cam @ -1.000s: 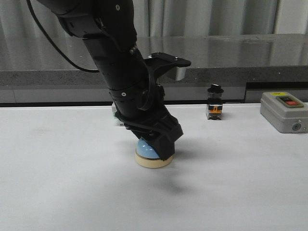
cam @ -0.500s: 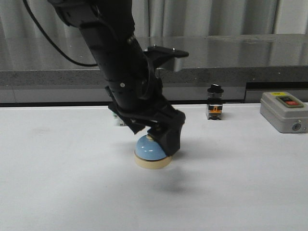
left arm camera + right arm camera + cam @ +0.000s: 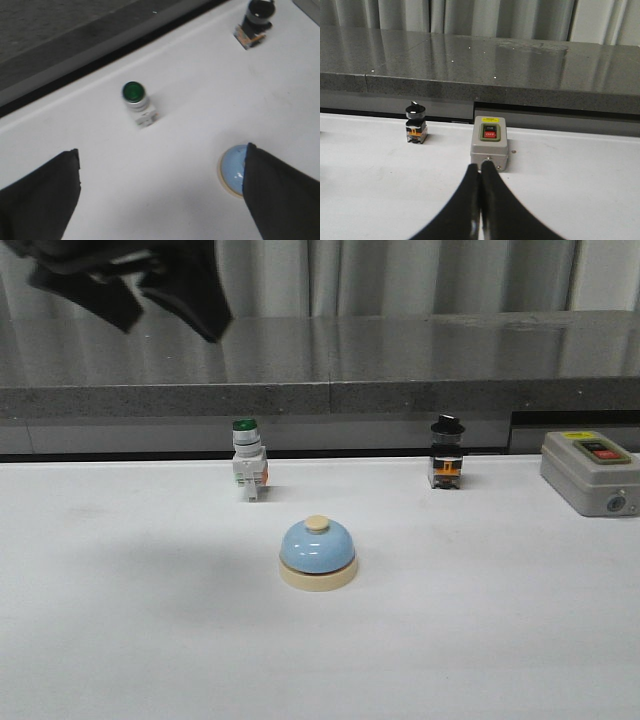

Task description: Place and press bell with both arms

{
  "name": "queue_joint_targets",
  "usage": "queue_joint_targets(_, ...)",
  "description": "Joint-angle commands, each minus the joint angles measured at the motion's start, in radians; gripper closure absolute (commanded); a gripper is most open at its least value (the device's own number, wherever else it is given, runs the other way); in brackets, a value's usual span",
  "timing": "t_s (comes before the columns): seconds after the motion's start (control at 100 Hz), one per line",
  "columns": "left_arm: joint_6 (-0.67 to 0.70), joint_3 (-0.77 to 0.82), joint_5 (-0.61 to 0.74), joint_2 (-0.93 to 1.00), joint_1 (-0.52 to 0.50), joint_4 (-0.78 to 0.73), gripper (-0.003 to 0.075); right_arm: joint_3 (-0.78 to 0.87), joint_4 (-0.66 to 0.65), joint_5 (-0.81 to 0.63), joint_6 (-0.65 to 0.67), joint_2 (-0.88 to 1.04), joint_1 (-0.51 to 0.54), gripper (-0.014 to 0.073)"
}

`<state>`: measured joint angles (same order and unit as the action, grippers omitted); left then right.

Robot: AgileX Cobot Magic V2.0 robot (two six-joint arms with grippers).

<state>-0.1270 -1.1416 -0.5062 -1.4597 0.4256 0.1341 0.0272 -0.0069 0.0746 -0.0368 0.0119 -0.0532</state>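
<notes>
Now the bell (image 3: 317,553) sits alone at centre frame, the left gripper (image 3: 150,290) spread wide at upper left (empty); the right gripper (image 3: 480,200), pinched closed, is out of the front view.

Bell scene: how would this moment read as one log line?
light-blue dome desk bell: on table, free | left end effector: open, raised | right end effector: shut
</notes>
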Motion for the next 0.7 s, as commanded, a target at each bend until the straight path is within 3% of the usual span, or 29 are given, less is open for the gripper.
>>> queue_joint_targets(0.0, 0.042, 0.059, 0.114, 0.152, -0.052, 0.016, 0.0092, -0.015, -0.009, -0.086, -0.003, 0.017, 0.006, 0.0654)
queue_joint_targets(0.35, 0.053, 0.388, 0.205, 0.561, -0.224, 0.019, 0.0095, -0.015, -0.009, -0.086, -0.003, 0.017, 0.006, 0.0654)
queue_joint_targets(0.45, 0.053, 0.461, 0.205, 0.653, -0.258, 0.019, 0.0129, -0.015, -0.009, -0.086, -0.003, 0.017, 0.006, 0.0654)
queue_joint_targets(0.59, 0.055, 0.529, 0.205, 0.772, -0.272, 0.019, 0.0293, -0.015, -0.009, -0.086, -0.003, 0.017, 0.006, 0.0654)
queue_joint_targets(0.69, 0.055, 0.552, 0.204, 0.834, -0.272, 0.02, 0.0498, -0.015, -0.009, -0.086, -0.003, 0.017, 0.006, 0.0654)
